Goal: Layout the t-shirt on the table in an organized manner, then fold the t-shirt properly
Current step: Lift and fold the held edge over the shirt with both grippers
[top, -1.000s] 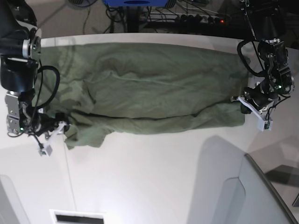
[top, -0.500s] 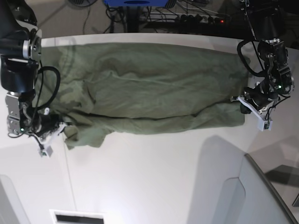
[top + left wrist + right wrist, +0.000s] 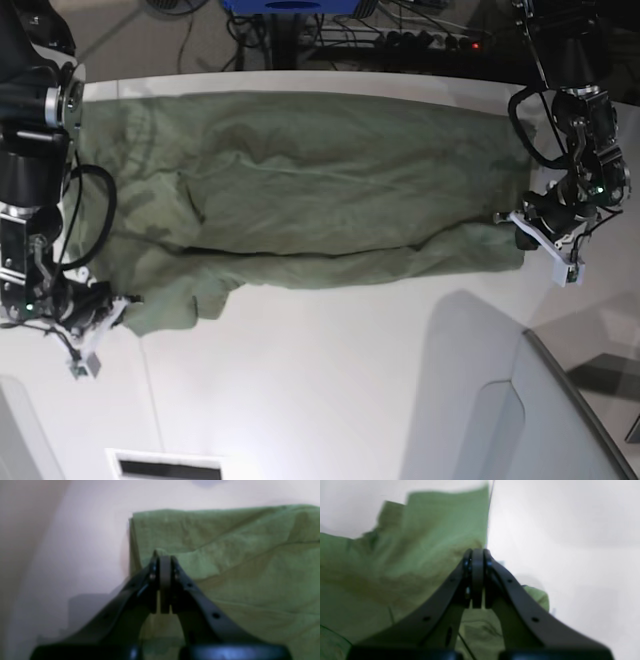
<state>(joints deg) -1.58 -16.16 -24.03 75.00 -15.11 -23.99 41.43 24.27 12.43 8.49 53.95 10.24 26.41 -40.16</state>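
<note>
The olive-green t-shirt (image 3: 320, 190) lies spread sideways over the far half of the white table (image 3: 330, 380), wrinkled, with its near edge folded over. My right gripper (image 3: 116, 314) sits at the base view's left, shut on the shirt's near-left corner. In the right wrist view the fingers (image 3: 477, 555) meet at the edge of the t-shirt (image 3: 395, 567). My left gripper (image 3: 521, 226), at the base view's right, is shut on the shirt's right edge. In the left wrist view the left gripper (image 3: 165, 558) pinches a small peak of the t-shirt (image 3: 250, 555).
A grey angled panel (image 3: 545, 420) rises at the near right. A thin dark seam (image 3: 150, 400) runs down the table near the left, with a slotted vent (image 3: 165, 467) at the front edge. Cables and stands (image 3: 400, 35) lie beyond the curved far edge.
My right gripper shut on the shirt's near-left corner and drew it toward the front left, stretching that corner out. The left gripper stayed shut and hardly moved.
</note>
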